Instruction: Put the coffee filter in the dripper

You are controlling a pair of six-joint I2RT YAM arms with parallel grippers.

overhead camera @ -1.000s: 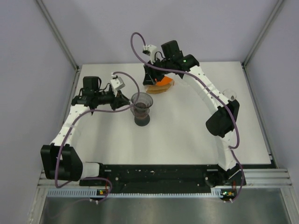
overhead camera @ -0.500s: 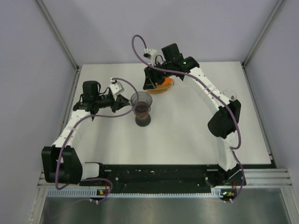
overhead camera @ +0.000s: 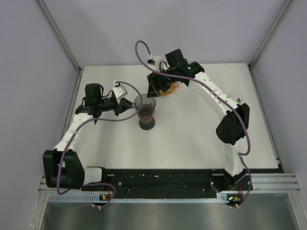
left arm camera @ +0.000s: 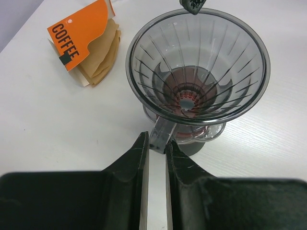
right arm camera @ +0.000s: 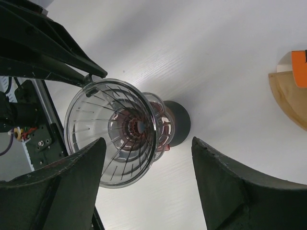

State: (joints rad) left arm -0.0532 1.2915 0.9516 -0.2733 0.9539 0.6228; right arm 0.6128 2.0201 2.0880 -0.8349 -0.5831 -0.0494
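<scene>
Left wrist: left gripper [left arm camera: 156, 143] pinches dripper [left arm camera: 216, 62] handle; right gripper [right arm camera: 147, 143] gapes wide.

White tabletop [overhead camera: 192, 143] enclosed by pale lilac walls [overhead camera: 96, 28] and grey metal posts [overhead camera: 60, 36]; even, seemingly overhead light.

The white table [overhead camera: 192, 139] bears the dripper [overhead camera: 145, 109] and a filter pack [left arm camera: 86, 38].

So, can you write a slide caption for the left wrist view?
Left gripper holds the empty dripper by its handle; filter pack lies nearby.
</scene>
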